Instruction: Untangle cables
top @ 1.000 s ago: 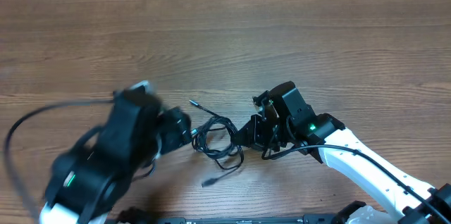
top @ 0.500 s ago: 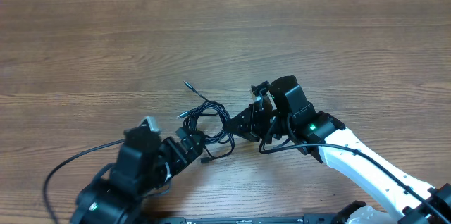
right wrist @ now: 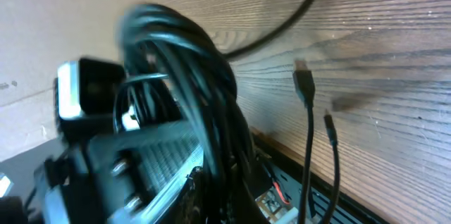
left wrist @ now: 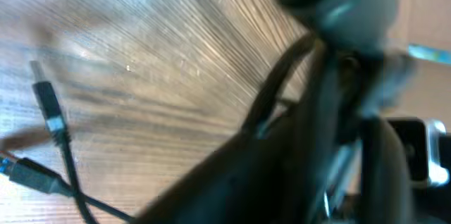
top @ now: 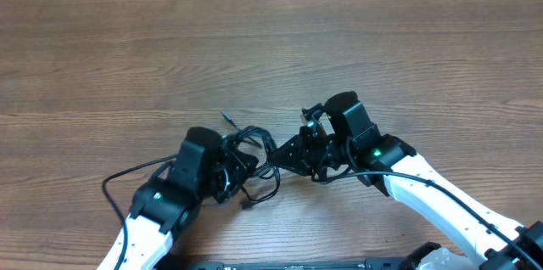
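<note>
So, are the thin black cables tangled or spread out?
Tangled: the thin black cables loop over each other in one clump, plug ends sticking out.

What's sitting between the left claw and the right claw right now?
Only the cables, bunched in a tangle from left claw to right claw, per the overhead view.

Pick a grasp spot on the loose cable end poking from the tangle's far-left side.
Grip the cable end just behind its plug, from the far-left over the table: it juts clear of the tangle, so jaws should catch one strand.

the cables (top: pixel 257 153) are black, the table (top: pixel 254 41) brown with wood grain.
</note>
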You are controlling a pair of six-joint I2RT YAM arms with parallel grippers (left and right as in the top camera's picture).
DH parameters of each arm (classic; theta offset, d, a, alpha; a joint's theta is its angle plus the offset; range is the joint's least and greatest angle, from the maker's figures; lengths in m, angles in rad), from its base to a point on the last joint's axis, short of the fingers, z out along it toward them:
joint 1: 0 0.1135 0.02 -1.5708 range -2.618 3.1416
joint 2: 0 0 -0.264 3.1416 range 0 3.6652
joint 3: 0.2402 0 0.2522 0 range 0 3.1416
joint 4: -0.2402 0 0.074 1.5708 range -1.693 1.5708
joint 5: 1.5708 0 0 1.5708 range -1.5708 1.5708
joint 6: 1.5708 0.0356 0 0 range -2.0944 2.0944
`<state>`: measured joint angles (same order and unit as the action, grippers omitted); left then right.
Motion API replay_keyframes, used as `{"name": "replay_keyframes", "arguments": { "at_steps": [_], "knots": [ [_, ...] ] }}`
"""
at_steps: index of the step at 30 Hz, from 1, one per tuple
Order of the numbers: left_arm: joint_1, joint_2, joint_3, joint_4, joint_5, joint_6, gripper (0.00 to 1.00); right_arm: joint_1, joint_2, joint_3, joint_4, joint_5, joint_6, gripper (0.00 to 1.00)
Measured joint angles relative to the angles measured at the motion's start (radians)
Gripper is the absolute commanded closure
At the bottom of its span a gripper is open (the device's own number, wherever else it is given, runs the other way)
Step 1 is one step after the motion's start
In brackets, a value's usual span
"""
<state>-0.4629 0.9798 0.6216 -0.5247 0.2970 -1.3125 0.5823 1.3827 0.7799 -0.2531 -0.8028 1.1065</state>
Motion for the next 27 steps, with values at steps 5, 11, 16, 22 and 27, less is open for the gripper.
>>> {"name": "replay_keyframes", "arguments": {
  "at_steps": [5,11,16,22,27],
  "knots": [
    [0.001,0.031,0.000,0.013,0.000,0.032,0.96,0.000,0.000,0.000,-0.034,-0.005,-0.072,0.96],
    [0.006,0.019,0.008,0.023,0.013,0.226,0.96,-0.006,0.000,0.001,-0.121,-0.044,-0.258,0.87],
    [0.007,-0.003,0.065,-0.011,0.007,0.416,0.95,-0.006,-0.008,0.014,-0.188,-0.087,-0.412,0.96],
    [0.006,-0.013,0.099,-0.025,0.024,0.501,0.96,-0.004,-0.029,0.053,-0.332,-0.026,-0.482,0.96],
    [0.021,-0.020,0.124,-0.013,0.003,0.478,0.96,0.000,-0.029,0.032,-0.524,0.197,-0.444,0.96]
  ]
}}
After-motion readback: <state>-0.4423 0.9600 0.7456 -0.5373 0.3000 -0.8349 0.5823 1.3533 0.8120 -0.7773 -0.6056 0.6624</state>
